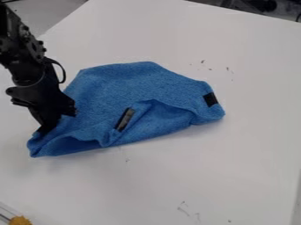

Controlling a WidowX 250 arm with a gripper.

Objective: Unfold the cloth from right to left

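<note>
On the white table [253,154], we see the blue cloth [126,81] rumpled, the gripper [47,126] at its left end.

Left of the table's middle in the camera view, we find the cloth spread broad at the back and folded unevenly along the front, where its edge lifts into a small hollow near the left corner; we see one dark patch [125,119] on the front fold and another patch [210,99] near the right end. We see the gripper pointing down against the left part, but we cannot tell whether it is open, closed or gripping the cloth. Above it, we follow the black arm [23,57] to the upper left, a thin cable [62,72] looping beside it. Farther out, we note small dark marks [228,69] on the table and something orange [19,220] at the bottom left.
</note>
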